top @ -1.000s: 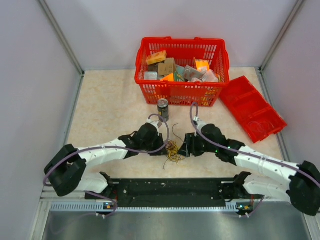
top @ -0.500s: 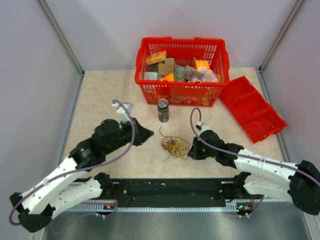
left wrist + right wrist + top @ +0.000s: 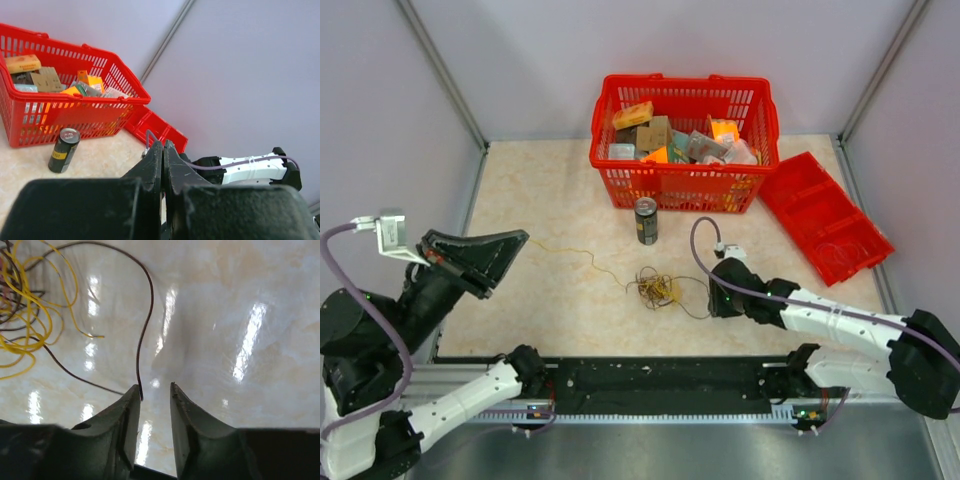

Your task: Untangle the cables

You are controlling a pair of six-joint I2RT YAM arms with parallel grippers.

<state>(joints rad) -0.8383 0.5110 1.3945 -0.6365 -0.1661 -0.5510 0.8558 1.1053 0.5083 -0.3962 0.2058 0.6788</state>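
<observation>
Cables are sitting bunched at centre frame in the top view, just below the can. Left gripper, fingers pressed together, is apparently pinching the yellow strand at frame left, likely drawing it free. The strand's long axis is running left to right, slanting down into the bunch. Right gripper, fingers narrowly apart, is sitting low at a dark wire end, not clamping it.
</observation>
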